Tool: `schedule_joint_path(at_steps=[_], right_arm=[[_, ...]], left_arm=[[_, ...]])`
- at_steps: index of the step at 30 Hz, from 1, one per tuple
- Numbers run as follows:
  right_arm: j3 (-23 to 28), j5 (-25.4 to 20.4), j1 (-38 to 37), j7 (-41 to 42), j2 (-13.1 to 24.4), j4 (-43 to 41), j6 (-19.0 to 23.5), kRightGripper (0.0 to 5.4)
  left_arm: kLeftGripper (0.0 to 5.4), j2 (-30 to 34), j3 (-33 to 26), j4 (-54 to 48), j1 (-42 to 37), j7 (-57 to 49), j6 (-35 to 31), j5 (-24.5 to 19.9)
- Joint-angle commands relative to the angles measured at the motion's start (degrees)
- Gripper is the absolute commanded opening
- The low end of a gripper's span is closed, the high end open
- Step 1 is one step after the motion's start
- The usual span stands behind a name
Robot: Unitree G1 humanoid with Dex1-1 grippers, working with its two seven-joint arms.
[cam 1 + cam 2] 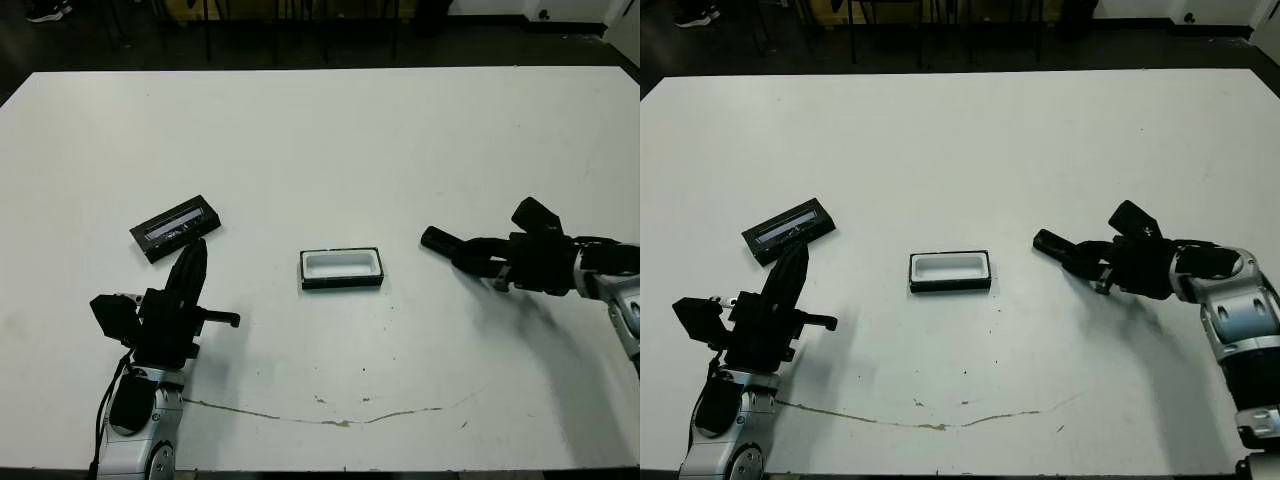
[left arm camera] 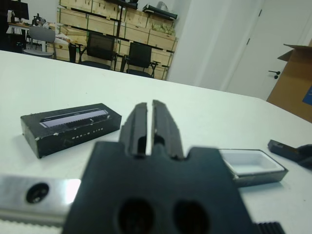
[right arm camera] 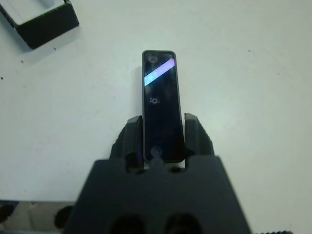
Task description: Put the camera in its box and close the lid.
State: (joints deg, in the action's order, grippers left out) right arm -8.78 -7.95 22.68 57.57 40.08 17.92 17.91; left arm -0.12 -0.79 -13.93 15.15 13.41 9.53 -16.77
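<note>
Camera (image 3: pixel 162 105) gripped; box (image 1: pixel 342 268) open; lid (image 1: pixel 175 227) apart.

White table (image 1: pixel 330 130), stacked crates (image 2: pixel 97 27), chairs (image 2: pixel 141 56)

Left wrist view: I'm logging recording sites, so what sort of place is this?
Probably a lab or workshop storeroom: stacked wooden crates on shelving, empty office chairs, and a cardboard box by a door.

open box (image 1: pixel 342 268) mid-table, lid (image 1: pixel 175 228) left
</note>
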Motion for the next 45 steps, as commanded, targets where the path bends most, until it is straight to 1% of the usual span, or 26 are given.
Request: schedule_joint_path(at_steps=[1, 3, 5, 6, 8, 10, 13, 16, 18, 20, 24, 27, 31, 33, 36, 39, 42, 45], right_arm=[[-1.0, 1.9, -2.2, -0.4, -0.2, 2.8, 1.2, 0.71], [0.0, 1.4, -2.5, -1.3, -1.0, 3.6, -0.7, 0.71], [1.0, 1.6, -3.0, -2.9, -1.7, 3.8, -3.5, 0.71], [1.5, 1.6, -3.3, -3.9, -2.0, 3.1, -4.3, 0.71], [2.7, 0.9, -3.5, -5.4, -2.5, 1.0, -5.0, 0.71], [4.4, -1.4, -2.7, -5.0, -3.3, -0.2, -5.0, 0.71], [6.5, -5.4, -0.3, -3.4, -4.5, -3.2, -3.5, 0.71], [7.3, -9.7, 4.1, 0.0, -5.8, -4.0, 0.0, 0.70], [6.7, -11.1, 7.3, 2.1, -6.2, -4.5, 1.3, 0.69], [5.5, -11.4, 10.2, 3.9, -6.6, -4.8, 2.5, 0.69], [1.0, -9.3, 15.1, 7.0, -7.6, -4.4, 2.9, 0.69], [-3.9, -5.8, 18.7, 9.6, -7.8, -4.4, 2.5, 0.69], [-8.8, -2.2, 21.7, 12.2, -9.0, -4.2, 0.8, 0.69], [-11.5, -0.2, 23.4, 14.1, -9.6, -3.2, 1.2, 0.69], [-13.8, 1.6, 25.1, 16.1, -10.7, -0.5, 0.9, 0.69], [-15.7, 3.5, 26.0, 17.4, -11.9, 1.7, -0.7, 0.69], [-17.2, 5.3, 26.2, 18.3, -12.4, 1.7, -1.7, 0.69], [-18.3, 6.8, 26.0, 18.7, -12.9, 1.0, -1.4, 0.69]], left_arm=[[0.00, 0.2, 0.0, 0.2, 1.7, -0.6, -0.8, 0.7], [0.00, 0.4, -0.1, 0.5, 1.6, -0.3, -0.7, 0.4], [0.00, 0.4, 0.0, 0.5, 1.6, -0.6, -0.6, 1.1], [0.00, 0.3, 0.0, 0.3, 1.7, -0.9, -0.8, 1.3], [0.00, 0.4, 0.0, 0.2, 1.8, -0.8, -0.9, 1.1], [0.00, 0.3, -0.1, 0.3, 1.7, -0.5, -0.9, 0.9], [0.00, 0.2, 0.0, 0.7, 1.6, -0.3, -0.4, 0.7], [0.00, 0.3, 0.2, 0.8, 1.6, -0.4, -0.1, 1.3], [0.00, 0.3, 0.4, 1.0, 1.5, -0.5, 0.2, 1.8], [0.00, 0.2, 0.5, 1.3, 1.4, -0.6, 0.6, 2.1], [0.00, -0.1, 0.6, 1.3, 1.4, -0.4, 0.3, 1.3], [0.00, 0.0, 0.8, 1.0, 1.4, -0.6, -0.1, 1.4], [0.00, -0.1, 0.9, 0.1, 1.6, -1.5, -1.1, 1.8], [0.00, 0.0, 0.9, 0.4, 1.5, -1.3, -0.7, 1.8], [0.00, 0.2, 0.9, 0.5, 1.4, -1.3, -0.5, 2.0], [0.00, 0.1, 1.0, 0.3, 1.7, -1.5, -1.0, 1.8], [0.00, 0.1, 0.9, 0.7, 1.5, -1.2, -0.8, 1.5], [0.00, 0.1, 1.0, 1.3, 1.3, -0.9, 0.0, 1.7]])
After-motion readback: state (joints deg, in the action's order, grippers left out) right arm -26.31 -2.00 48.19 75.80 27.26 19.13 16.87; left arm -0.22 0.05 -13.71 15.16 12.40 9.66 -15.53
